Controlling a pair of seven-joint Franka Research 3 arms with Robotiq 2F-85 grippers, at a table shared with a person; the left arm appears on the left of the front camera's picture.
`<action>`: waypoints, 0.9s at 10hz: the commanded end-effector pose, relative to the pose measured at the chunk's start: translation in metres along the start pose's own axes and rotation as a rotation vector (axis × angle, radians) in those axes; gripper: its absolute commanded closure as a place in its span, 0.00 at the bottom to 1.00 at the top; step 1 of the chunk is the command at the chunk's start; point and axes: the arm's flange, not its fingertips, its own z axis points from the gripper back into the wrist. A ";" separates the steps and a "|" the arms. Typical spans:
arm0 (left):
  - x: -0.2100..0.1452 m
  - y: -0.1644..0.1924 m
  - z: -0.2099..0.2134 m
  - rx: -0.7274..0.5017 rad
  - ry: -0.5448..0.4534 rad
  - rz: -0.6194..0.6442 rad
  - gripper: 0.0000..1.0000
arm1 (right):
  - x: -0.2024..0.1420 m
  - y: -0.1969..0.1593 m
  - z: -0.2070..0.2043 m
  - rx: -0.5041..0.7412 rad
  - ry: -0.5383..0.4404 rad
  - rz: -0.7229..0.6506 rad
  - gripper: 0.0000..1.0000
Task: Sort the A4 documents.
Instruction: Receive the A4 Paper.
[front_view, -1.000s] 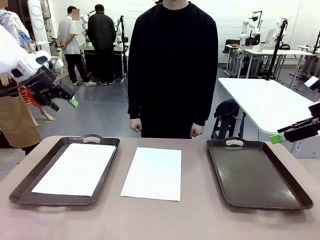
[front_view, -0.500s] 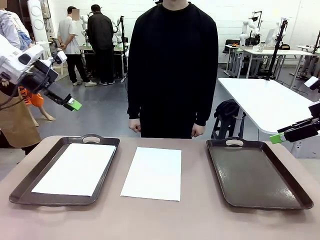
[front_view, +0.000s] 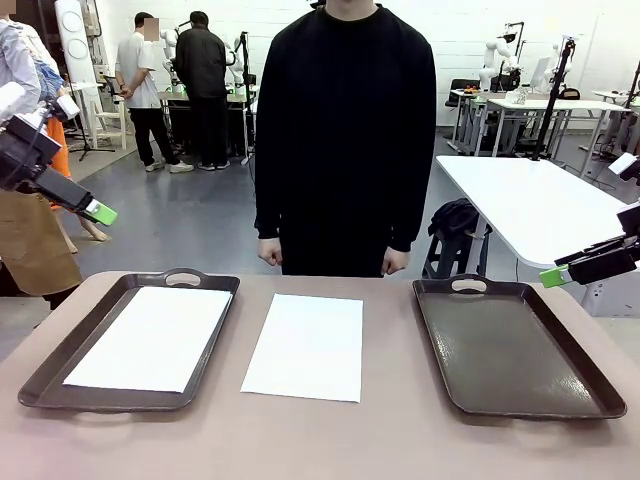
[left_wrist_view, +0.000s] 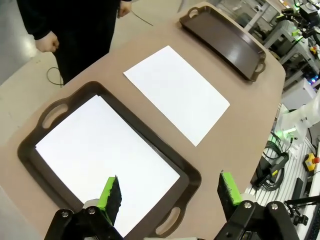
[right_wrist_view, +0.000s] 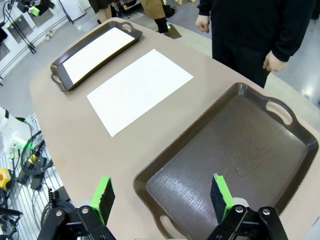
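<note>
Currently, field lines:
Left fingers (left_wrist_view: 170, 197): spread wide, nothing between them; hanging high over the left tray (left_wrist_view: 192, 176), also visible up at the picture's left edge in the front view (front_view: 88, 208).
Right fingers (right_wrist_view: 162, 197): apart and empty, held above the right tray (right_wrist_view: 300, 165).
Sheet 1 (front_view: 150, 336): lies flat inside the left tray, long edges running along the tray's length, a dark rim showing all round; probably already sorted.
Sheet 2 (front_view: 306, 345): flat on the bare tabletop (front_view: 330, 440) between the 2 trays, touching neither; likely the next one to go.
Right tray contents: no paper in it, only glossy brown floor.
Why so placed: my guess is the middle spot serves as a drop point, within reach of either arm.
Paper look: plain white, blank, thin, corners flush to the surface, no curl to catch; edge pickup could be fiddly.
Person (front_view: 345, 140): stands at the far side, hands down at sides, clear of the tabletop.
</note>
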 end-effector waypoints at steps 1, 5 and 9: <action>-0.011 -0.008 -0.005 0.057 0.002 0.026 0.00 | 0.001 -0.003 -0.002 0.018 -0.020 0.011 0.00; -0.013 -0.011 -0.008 0.071 0.016 0.045 0.00 | 0.001 -0.003 -0.002 0.018 -0.020 0.011 0.00; -0.013 -0.007 -0.008 0.053 0.013 0.036 0.00 | 0.001 -0.003 -0.002 0.018 -0.020 0.011 0.00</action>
